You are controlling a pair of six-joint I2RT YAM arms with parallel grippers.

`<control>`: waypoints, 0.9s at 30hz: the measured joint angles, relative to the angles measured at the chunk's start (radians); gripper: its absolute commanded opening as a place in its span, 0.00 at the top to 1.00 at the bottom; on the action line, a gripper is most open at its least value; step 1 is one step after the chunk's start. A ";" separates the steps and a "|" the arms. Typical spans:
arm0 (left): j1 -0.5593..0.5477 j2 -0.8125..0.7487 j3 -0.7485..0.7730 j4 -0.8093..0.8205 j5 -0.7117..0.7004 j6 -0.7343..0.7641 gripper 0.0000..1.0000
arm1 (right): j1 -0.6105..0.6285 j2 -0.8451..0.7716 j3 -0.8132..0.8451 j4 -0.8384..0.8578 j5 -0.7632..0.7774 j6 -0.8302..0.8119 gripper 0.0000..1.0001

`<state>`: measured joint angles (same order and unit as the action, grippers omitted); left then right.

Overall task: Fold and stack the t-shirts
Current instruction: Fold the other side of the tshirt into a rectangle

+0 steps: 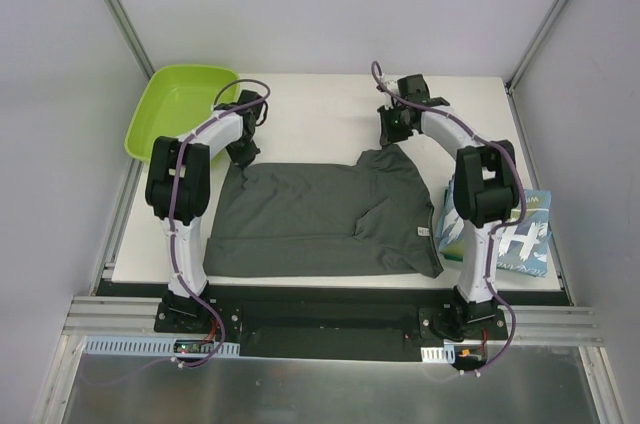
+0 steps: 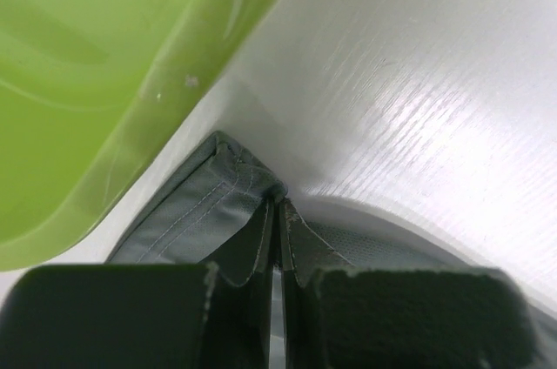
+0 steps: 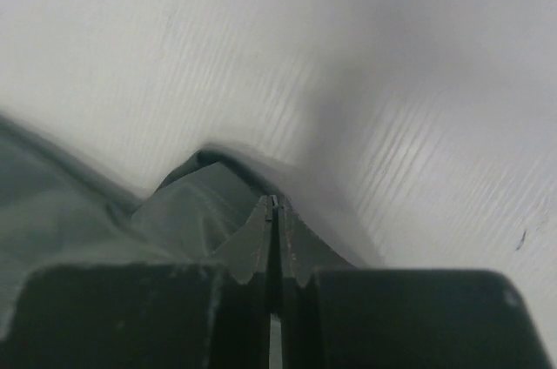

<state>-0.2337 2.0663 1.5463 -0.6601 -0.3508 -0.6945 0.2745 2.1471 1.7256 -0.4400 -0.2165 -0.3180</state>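
Left gripper (image 2: 280, 204): jaws pressed together, clamped on a corner of the dark grey t-shirt (image 1: 320, 219). In the left wrist view the stitched hem edge bunches into a small peak right at the fingertips, with cloth on both sides of the pinch. The rest of the shirt trails back from this gripper toward the arm bases and across toward the other gripper, lying flat on the white table (image 1: 320, 109). The green tray (image 1: 185, 109) sits just beyond and to the outer side of the left gripper. Its wall is close to the pinched corner, but I can't tell whether they touch.

Right gripper (image 3: 275, 204): jaws closed too, pinching the shirt's other far corner. In the right wrist view a fold of grey cloth rises to a point at the fingertips. Bare table lies ahead of the gripper, and the fabric drops away behind it and toward the left gripper.

From above, the two grippers hold the far edge of the shirt, one at each end. The body spreads between and behind them, with wrinkles and a folded-over flap nearer the right gripper.

Light blue box, white lettering: well behind the right gripper, beside the right arm (image 1: 480, 194) on its outer side. It is not in either grip.
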 measured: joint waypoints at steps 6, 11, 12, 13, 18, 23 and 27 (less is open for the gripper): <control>-0.001 -0.044 -0.051 -0.001 0.036 0.000 1.00 | 0.000 -0.180 -0.182 0.036 -0.108 -0.009 0.99; -0.004 -0.128 -0.125 0.001 0.037 -0.002 1.00 | 0.007 -0.302 -0.290 0.073 -0.177 -0.010 0.99; -0.005 -0.149 -0.142 0.002 0.036 -0.003 1.00 | 0.008 -0.323 -0.316 0.079 -0.184 -0.010 0.99; -0.008 -0.174 -0.160 0.002 0.035 -0.006 1.00 | 0.012 -0.352 -0.353 0.088 -0.190 -0.010 0.99; -0.045 -0.303 -0.271 0.005 0.018 -0.032 1.00 | 0.039 -0.506 -0.537 0.114 -0.211 -0.008 0.99; -0.082 -0.409 -0.383 0.006 -0.009 -0.066 1.00 | 0.074 -0.660 -0.658 0.122 -0.214 -0.008 0.99; -0.088 -0.496 -0.480 0.004 -0.027 -0.101 1.00 | 0.083 -0.783 -0.733 0.124 -0.210 -0.008 1.00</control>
<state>-0.3218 1.5707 1.0668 -0.6559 -0.3779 -0.7952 0.3573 1.3640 0.9924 -0.3164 -0.4267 -0.3264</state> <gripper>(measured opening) 0.006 0.016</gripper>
